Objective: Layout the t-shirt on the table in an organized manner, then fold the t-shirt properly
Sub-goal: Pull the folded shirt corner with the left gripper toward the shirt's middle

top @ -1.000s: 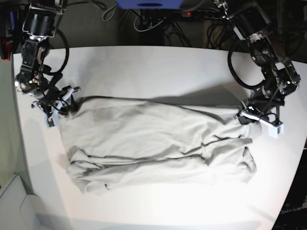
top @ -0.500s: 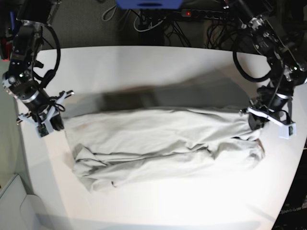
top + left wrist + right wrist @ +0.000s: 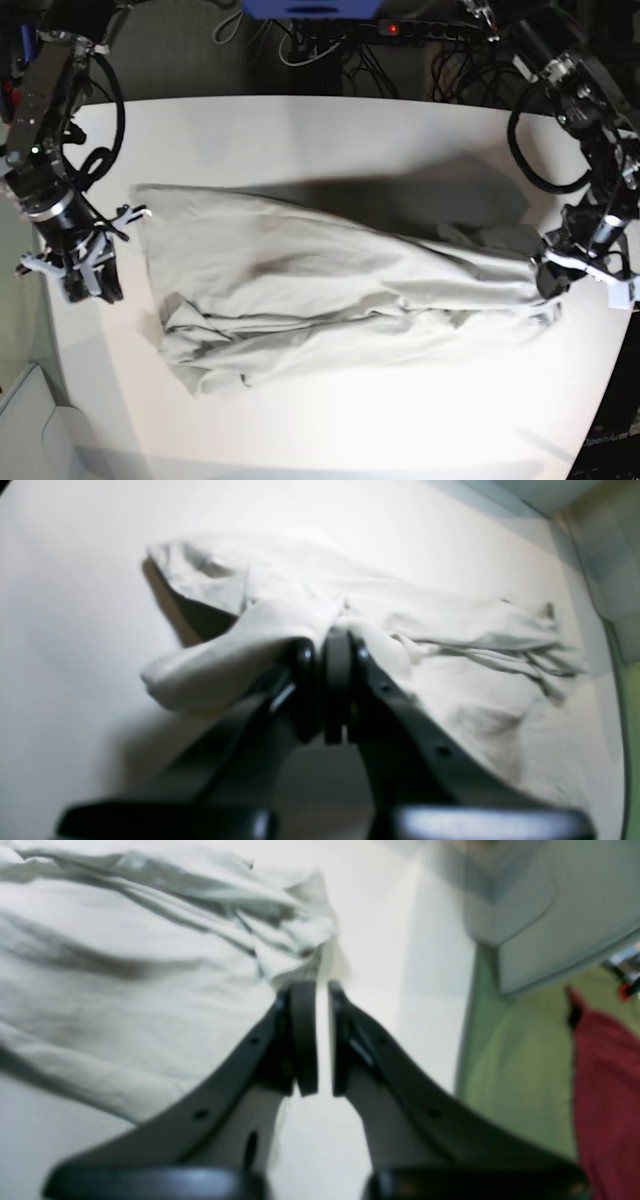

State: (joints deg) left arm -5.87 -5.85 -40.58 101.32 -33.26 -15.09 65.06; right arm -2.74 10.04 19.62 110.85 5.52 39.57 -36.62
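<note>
The t-shirt (image 3: pixel 330 300) lay rumpled across the middle of the table (image 3: pixel 300 130), stretched between the two side edges. The left gripper (image 3: pixel 332 645) was clamped shut on a bunched fold of its cloth. The right gripper (image 3: pixel 322 990) stood nearly closed with a thin slit between the jaws, held up clear of the shirt's edge; there was no cloth at its fingertips. The fabric looked light, limp and creasing readily, so corners or hems would likely be the best holds. Neck and sleeves were lost in blurred folds.

Dark floor behind carries tangled black cables (image 3: pixel 330 45), a power strip (image 3: pixel 420 28) and a blue box (image 3: pixel 312 8)
</note>
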